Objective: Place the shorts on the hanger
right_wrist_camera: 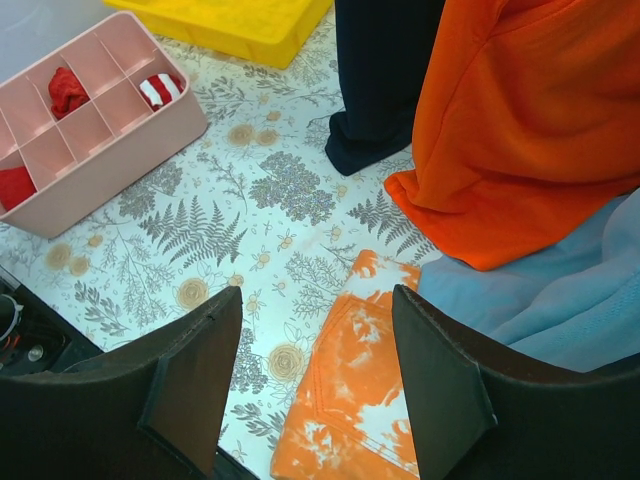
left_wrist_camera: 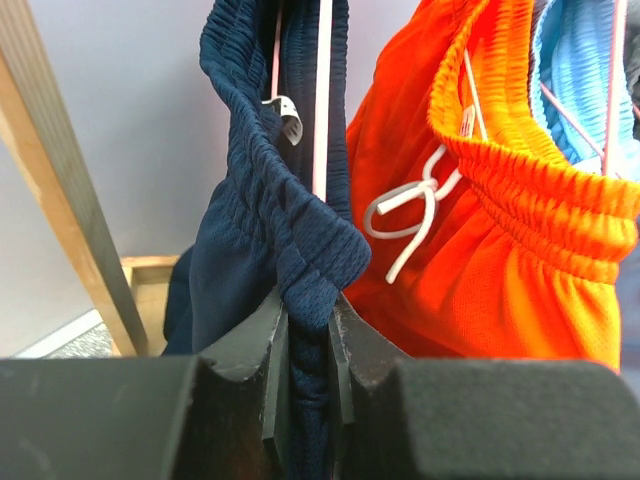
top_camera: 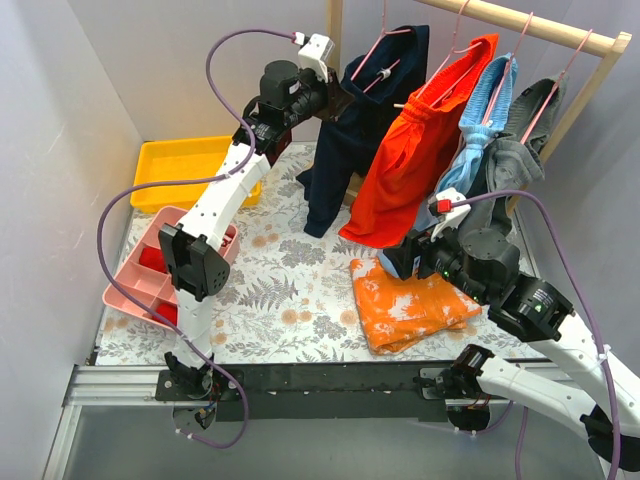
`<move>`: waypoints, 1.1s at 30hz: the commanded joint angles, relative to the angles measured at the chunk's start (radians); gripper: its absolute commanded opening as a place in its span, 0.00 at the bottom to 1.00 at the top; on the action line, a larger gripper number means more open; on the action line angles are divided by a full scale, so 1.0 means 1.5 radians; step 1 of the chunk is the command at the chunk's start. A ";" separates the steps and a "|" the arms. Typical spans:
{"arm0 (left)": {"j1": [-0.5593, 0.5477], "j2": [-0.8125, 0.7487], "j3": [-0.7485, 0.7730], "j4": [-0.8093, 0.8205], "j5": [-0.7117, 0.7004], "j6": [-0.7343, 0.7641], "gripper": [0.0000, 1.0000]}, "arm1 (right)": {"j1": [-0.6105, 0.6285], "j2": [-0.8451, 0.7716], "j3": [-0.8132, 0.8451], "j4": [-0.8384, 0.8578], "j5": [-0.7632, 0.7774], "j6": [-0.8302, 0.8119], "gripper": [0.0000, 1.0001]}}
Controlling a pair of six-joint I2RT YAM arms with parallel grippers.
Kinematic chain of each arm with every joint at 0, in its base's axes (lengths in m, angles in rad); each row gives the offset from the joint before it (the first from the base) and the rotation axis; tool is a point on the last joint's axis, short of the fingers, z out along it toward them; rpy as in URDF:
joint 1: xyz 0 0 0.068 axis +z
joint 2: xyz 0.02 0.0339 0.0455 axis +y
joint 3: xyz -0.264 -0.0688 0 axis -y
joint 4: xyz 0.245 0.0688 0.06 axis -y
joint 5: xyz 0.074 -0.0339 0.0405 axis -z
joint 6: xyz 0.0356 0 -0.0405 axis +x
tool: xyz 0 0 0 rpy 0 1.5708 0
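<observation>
The navy shorts (top_camera: 352, 130) hang on a thin pink hanger (top_camera: 377, 50) at the left end of the wooden rail, one leg reaching down to the table. My left gripper (top_camera: 338, 98) is raised at the rail and is shut on the elastic waistband of the shorts (left_wrist_camera: 262, 225), which is bunched between my fingers (left_wrist_camera: 352, 330). The hanger's wire (left_wrist_camera: 322, 100) runs down just behind the waistband. My right gripper (right_wrist_camera: 315, 345) is open and empty, high over the table above an orange patterned cloth (right_wrist_camera: 365, 400).
A red-orange garment (top_camera: 425, 150), light blue (top_camera: 478, 130) and grey clothes (top_camera: 520, 150) hang on the same rail (top_camera: 540, 25). A yellow tray (top_camera: 185, 170) and a pink divided box (top_camera: 160, 265) stand at the left. The orange patterned cloth (top_camera: 410, 305) lies front centre.
</observation>
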 commanded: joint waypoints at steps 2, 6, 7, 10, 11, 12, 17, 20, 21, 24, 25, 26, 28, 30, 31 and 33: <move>-0.001 -0.029 0.043 0.069 0.020 -0.013 0.08 | 0.001 0.001 -0.006 0.033 -0.005 0.007 0.69; -0.001 -0.052 0.024 0.069 0.017 -0.018 0.46 | 0.001 0.001 -0.003 0.036 -0.005 0.010 0.69; -0.001 -0.067 0.013 0.071 0.010 -0.020 0.55 | 0.002 0.002 -0.002 0.037 -0.005 0.010 0.69; -0.001 -0.110 -0.024 0.069 -0.022 -0.032 0.79 | 0.001 0.004 -0.002 0.043 -0.006 0.011 0.69; -0.001 -0.124 -0.042 0.068 -0.033 -0.037 0.84 | 0.001 0.006 -0.003 0.045 -0.006 0.014 0.70; -0.001 -0.145 -0.063 0.068 -0.044 -0.046 0.89 | 0.001 0.008 -0.005 0.050 -0.006 0.015 0.70; -0.001 -0.314 -0.283 0.056 -0.087 -0.091 0.98 | 0.001 0.012 -0.032 0.082 -0.014 0.024 0.74; -0.001 -0.403 -0.452 0.047 -0.111 -0.133 0.98 | 0.000 0.021 -0.052 0.107 -0.020 0.032 0.78; -0.002 -0.463 -0.497 0.047 -0.107 -0.148 0.98 | 0.000 0.024 -0.057 0.113 -0.022 0.034 0.83; -0.007 -0.562 -0.683 0.062 -0.100 -0.216 0.98 | 0.001 0.035 -0.082 0.141 -0.028 0.042 0.87; -0.022 -0.578 -0.730 0.066 -0.103 -0.228 0.98 | 0.001 0.039 -0.091 0.150 -0.029 0.044 0.90; -0.037 -0.596 -0.767 0.066 -0.112 -0.249 0.98 | 0.000 0.041 -0.106 0.165 -0.027 0.051 0.90; -0.089 -0.628 -0.865 0.067 -0.139 -0.271 0.98 | 0.000 0.041 -0.129 0.179 -0.025 0.058 0.92; -0.128 -0.643 -0.921 0.068 -0.165 -0.309 0.98 | 0.000 0.041 -0.168 0.202 -0.022 0.071 0.94; -0.157 -0.656 -0.970 0.070 -0.179 -0.322 0.98 | 0.000 0.039 -0.180 0.207 -0.020 0.076 0.95; -0.171 -0.671 -1.019 0.077 -0.209 -0.351 0.98 | 0.000 0.034 -0.216 0.214 -0.017 0.094 0.96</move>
